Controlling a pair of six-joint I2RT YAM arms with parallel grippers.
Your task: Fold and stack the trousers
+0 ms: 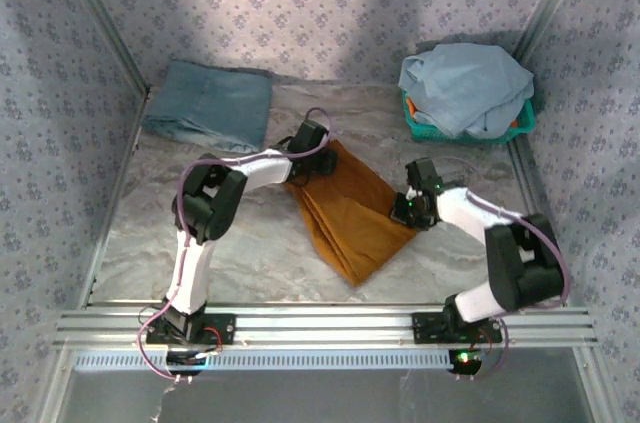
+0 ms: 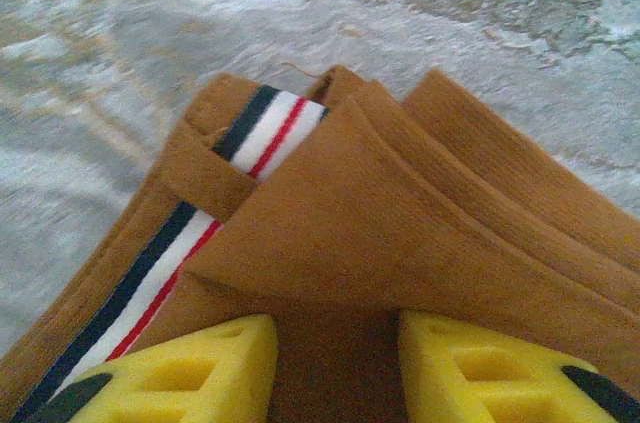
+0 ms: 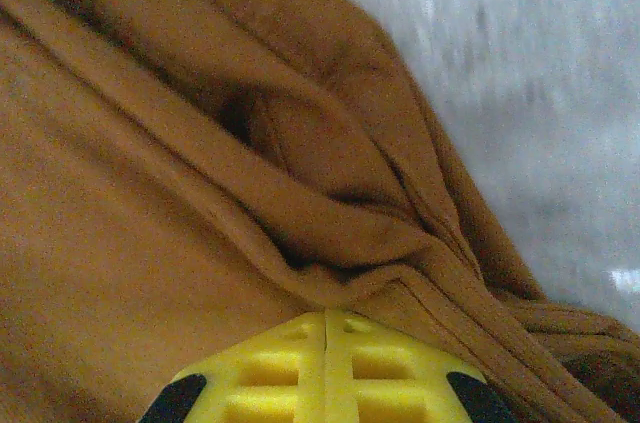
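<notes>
Right hand [image 3: 325,383] against trousers [image 1: 352,215], basket [image 1: 520,125] behind

Both arms reach in toward the table's middle, wrists bent down.

The left arm rises from its base, folds at the elbow and stretches right and away, its left gripper [image 1: 306,165] low at the far end of the reach. In the left wrist view its yellow fingers [image 2: 205,368] stand apart with a gap between them. The right arm bends up and back to the left, the right gripper [image 1: 408,209] pointing down and left. In the right wrist view its yellow pads [image 3: 290,368] meet edge to edge.
</notes>
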